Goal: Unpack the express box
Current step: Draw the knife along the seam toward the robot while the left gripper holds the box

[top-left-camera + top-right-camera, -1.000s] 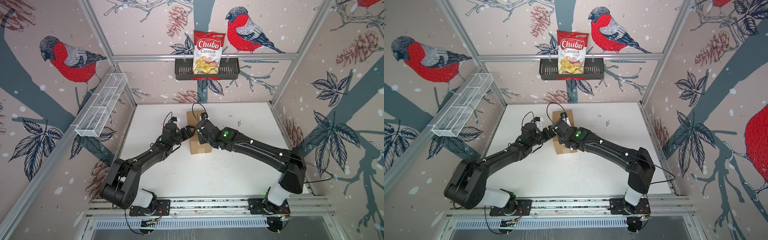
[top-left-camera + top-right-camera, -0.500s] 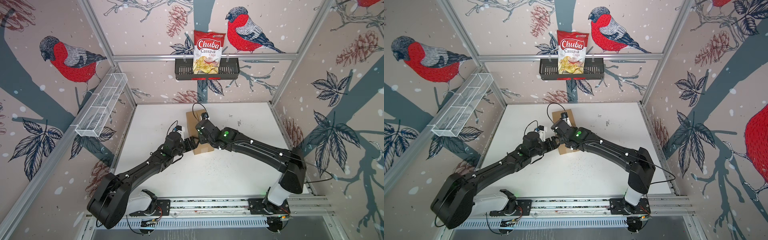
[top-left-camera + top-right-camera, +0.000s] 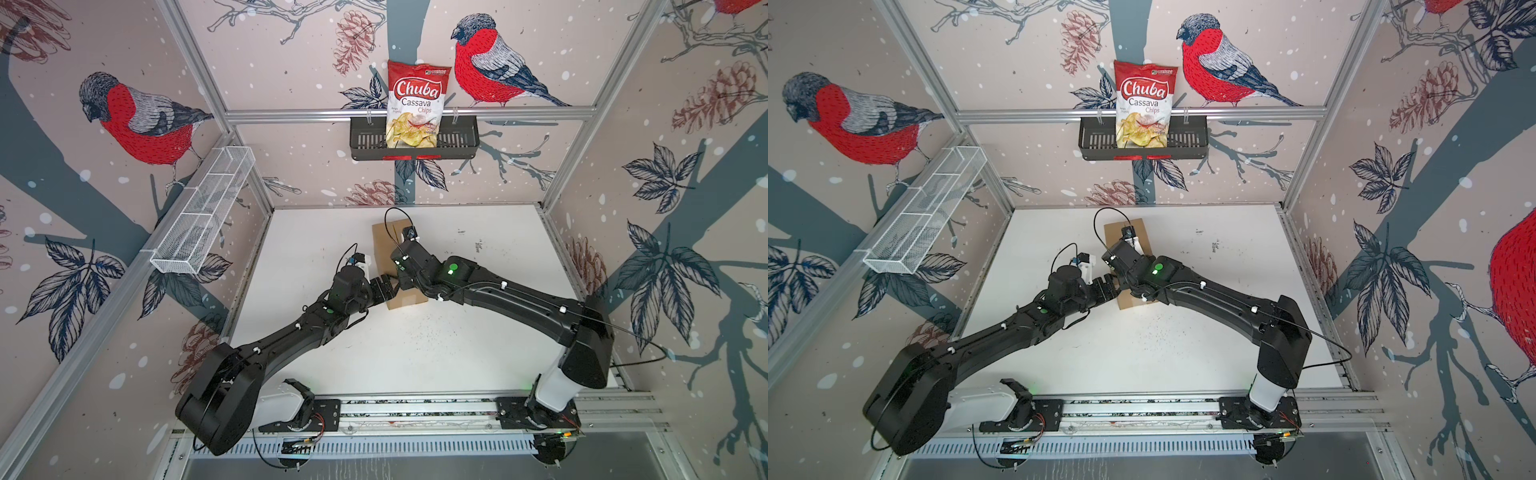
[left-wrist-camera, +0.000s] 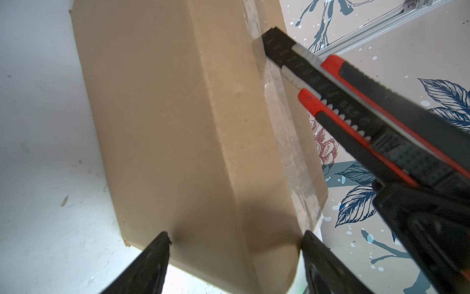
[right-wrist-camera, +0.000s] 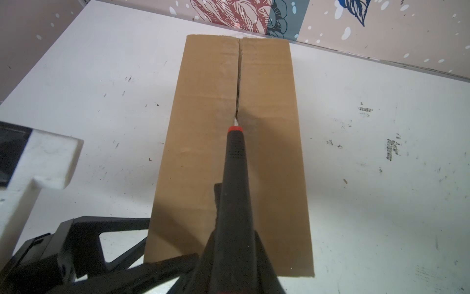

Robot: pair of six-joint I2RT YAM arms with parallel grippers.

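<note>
**Knife in the seam, box braced at one corner**

The express box [image 5: 203, 165] lies flat on the white bench [image 5: 381, 203], directly in front of both claws, with its long side pointing away from them. The right claw [image 5: 235, 254] is pressed together on the handle of a red and black utility knife [image 4: 356, 112]. The blade tip [image 5: 235, 121] stands ahead of this claw, in the middle seam [image 5: 239, 76] between the top flaps. Beyond the blade the seam gapes as a dark slit. The part nearer to the claw is hidden under the handle.

The left claw [image 4: 234, 238] is spread wide, and the near corner of the box sits between its fingers [image 4: 152, 259]. The tips look to be at the cardboard, but I cannot tell if they really press it.

I judge the box to be light, so it will slide easily on this smooth bench when the knife drags. The corrugated walls are stiff along the edges and corners, but the flaps should bend in the middle. The clear tape [image 4: 287, 142] along the top looks slippery for the pads. So I would hold the box at the near end, across a corner or low on the side walls, never on the flaps. What is inside I cannot see.
</note>
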